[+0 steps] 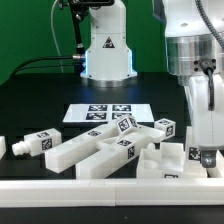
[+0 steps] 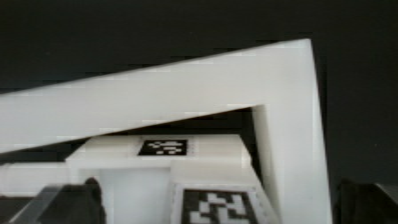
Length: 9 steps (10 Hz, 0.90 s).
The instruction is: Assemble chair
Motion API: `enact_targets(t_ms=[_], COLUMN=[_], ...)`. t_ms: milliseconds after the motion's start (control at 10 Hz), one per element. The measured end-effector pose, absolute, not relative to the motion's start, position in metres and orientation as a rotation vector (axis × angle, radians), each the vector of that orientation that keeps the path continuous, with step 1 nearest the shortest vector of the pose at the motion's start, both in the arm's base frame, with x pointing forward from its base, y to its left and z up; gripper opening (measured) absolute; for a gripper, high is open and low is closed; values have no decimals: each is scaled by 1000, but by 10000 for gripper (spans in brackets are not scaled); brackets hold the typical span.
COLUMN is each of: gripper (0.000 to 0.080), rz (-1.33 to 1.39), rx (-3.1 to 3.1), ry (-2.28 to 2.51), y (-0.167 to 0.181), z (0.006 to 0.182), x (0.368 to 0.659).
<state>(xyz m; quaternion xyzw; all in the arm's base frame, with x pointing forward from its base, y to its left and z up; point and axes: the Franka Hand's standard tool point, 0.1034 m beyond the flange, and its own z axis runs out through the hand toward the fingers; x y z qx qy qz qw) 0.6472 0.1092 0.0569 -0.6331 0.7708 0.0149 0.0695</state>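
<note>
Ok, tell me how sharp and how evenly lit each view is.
Exterior view: fairly sharp, tags on the marker board distinct; blue glow on the arm base; white parts bright against the black table. Wrist view: soft throughout, the large white angled part close and blurred at its edges, deep shadow under it.

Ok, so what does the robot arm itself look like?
The arm has smooth, rounded white casings. Its white base bears a black triangle sticker and glows blue low down; black cables trail beside it. The gripper has dark fingers.
</note>
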Motion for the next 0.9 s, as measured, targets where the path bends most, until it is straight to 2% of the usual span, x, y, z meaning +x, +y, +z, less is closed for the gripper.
enact_targets(t_ms=[200, 400, 900], gripper=[649, 649, 649], rz=[43, 13, 9], rx=[-1987, -2021, -2077], ry=[2235, 2153, 2106], y=[92, 62, 60], z=[69, 94, 92], x=[645, 649, 647])
